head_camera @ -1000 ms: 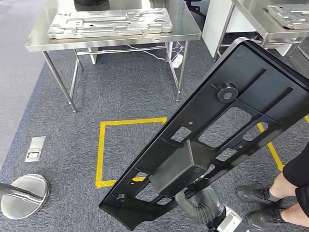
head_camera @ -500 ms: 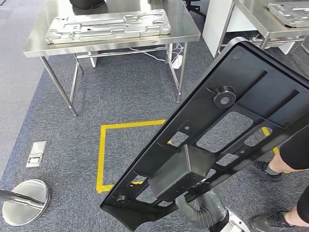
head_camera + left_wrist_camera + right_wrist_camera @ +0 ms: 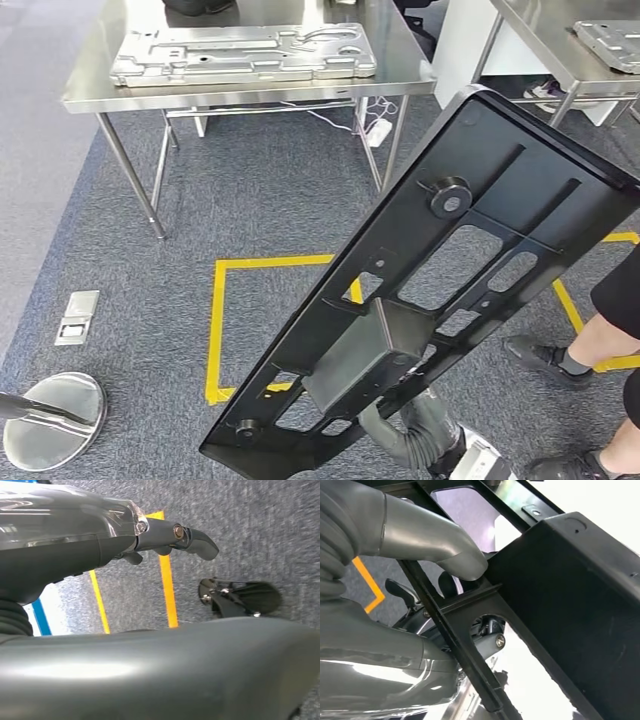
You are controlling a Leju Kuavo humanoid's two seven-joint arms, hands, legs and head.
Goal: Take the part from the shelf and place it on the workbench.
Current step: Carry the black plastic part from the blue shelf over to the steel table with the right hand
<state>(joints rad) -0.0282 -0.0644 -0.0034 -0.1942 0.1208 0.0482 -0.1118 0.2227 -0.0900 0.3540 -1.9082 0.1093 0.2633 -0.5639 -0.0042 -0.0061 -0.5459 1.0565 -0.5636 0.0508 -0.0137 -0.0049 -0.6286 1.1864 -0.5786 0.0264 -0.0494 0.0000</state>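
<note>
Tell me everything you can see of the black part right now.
The black part is a long, flat panel, matte like moulded plastic, with ribs, several cut-out windows, a round boss and a raised box-shaped block near its lower end. It is held tilted above the carpet, lower end towards the robot. The right hand grips it from beneath beside the block, thumb pressed against the frame.

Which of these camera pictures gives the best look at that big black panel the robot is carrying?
The head view: the black panel shows nearly whole, tilted above the carpet. The right wrist view shows a close piece of its ribs, gripped by the right hand. The left wrist view shows the left hand over carpet.
</note>
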